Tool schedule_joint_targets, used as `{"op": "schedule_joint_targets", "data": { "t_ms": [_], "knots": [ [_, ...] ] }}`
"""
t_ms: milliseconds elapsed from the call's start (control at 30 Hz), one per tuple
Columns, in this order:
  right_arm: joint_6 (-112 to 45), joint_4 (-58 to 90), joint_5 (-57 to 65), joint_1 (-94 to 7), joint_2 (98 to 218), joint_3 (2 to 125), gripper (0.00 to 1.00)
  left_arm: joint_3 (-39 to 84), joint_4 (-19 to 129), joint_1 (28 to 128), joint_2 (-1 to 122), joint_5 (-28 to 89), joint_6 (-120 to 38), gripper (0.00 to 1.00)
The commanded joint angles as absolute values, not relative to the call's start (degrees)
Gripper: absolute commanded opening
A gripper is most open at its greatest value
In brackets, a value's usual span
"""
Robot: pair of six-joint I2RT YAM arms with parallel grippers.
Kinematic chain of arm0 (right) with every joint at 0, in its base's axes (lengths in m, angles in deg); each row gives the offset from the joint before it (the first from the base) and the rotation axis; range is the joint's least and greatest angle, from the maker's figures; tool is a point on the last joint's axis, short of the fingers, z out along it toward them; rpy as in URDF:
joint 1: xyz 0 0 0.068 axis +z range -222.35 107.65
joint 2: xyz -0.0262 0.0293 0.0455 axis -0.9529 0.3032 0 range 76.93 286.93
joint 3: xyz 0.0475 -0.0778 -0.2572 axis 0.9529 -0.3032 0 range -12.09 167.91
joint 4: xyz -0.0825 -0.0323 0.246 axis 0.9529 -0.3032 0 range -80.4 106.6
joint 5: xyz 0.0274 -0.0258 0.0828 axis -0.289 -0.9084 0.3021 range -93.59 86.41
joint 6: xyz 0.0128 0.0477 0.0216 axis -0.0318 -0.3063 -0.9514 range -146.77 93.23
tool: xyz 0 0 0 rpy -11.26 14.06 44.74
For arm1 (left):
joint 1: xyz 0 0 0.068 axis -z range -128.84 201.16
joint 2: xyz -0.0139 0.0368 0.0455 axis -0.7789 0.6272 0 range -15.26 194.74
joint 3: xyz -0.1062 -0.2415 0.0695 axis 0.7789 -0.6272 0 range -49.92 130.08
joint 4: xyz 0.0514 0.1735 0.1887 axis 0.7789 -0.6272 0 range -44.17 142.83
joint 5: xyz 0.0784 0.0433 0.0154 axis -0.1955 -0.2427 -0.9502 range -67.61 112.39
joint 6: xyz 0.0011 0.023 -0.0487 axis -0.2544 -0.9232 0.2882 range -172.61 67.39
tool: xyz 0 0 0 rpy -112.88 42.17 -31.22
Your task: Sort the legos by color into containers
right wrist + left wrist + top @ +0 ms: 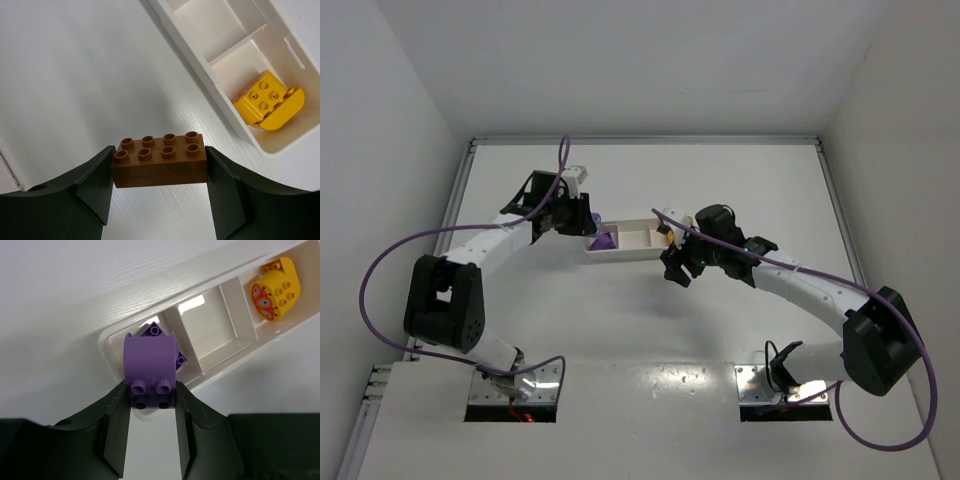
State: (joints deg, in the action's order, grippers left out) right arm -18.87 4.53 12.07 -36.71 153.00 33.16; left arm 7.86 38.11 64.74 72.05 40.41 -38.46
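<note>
The white tray (620,254) lies at mid-table with three containers in a row. My left gripper (151,390) is shut on a purple lego (149,362), holding it over the near rim of the end container, where another purple lego (154,330) lies. From above, that gripper (590,224) sits at the tray's left end. The middle container (210,327) holds nothing. Yellow legos (275,287) fill the far one. My right gripper (159,165) is shut on a brown lego (159,159) above the table, beside the tray's wall (192,47) and short of the yellow legos (262,102).
Both arms reach inward toward the tray from either side, the right gripper (676,268) at the tray's right end. White walls enclose the table on the left, right and back. Purple cables loop off each arm.
</note>
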Motion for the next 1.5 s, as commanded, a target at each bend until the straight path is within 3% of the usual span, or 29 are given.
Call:
{"op": "schedule_joint_targets", "data": {
  "t_ms": [0, 33, 233, 367, 500, 533, 667, 1067, 1300, 1467],
  "knots": [
    [-19.39, 6.93, 13.29, -37.02, 153.04, 35.72, 0.0, 7.38, 38.59, 65.48, 71.84, 39.8, -38.21, 0.33],
    [-19.39, 6.93, 13.29, -37.02, 153.04, 35.72, 0.0, 6.77, 38.59, 65.48, 71.84, 39.79, -38.2, 0.42],
    [-19.39, 6.93, 12.76, -37.02, 153.04, 35.72, 0.0, 5.63, 39.11, 65.48, 71.84, 38.39, -37.68, 0.67],
    [-19.39, 6.93, 13.46, -37.02, 153.57, 36.25, 0.0, 5.1, 39.11, 65.48, 71.84, 38.39, -37.67, 0.8],
    [-17.91, 6.41, 16.26, -36.41, 154.18, 38.36, 0.0, 5.63, 40.77, 64.26, 70.18, 47.05, -37.15, 0.79],
    [-16.85, 6.41, 16.97, -36.4, 154.79, 38.97, 0.0, 5.63, 41.92, 64.25, 70.17, 57.18, -36.45, 0.77],
    [-14.13, 5.8, 21.97, -35.88, 157.33, 41.86, 0.0, 0.89, 52.62, 65.03, 67.9, 77.65, -28.55, 0.73],
    [-9.37, 4.73, 24.45, -32.36, 160.95, 44.77, 0.0, -1.23, 54.23, 66.8, 66.66, 82.06, -27.39, 0.73],
    [-9.37, 4.74, 22.69, -30.7, 162.0, 46.97, 0.0, -1.84, 54.23, 68.56, 67.88, 80.4, -26.34, 0.8],
    [-9.37, 4.74, 20.77, -29.64, 163.15, 48.2, 0.0, -1.84, 54.76, 69.09, 68.5, 80.4, -25.81, 0.8]
  ]
}}
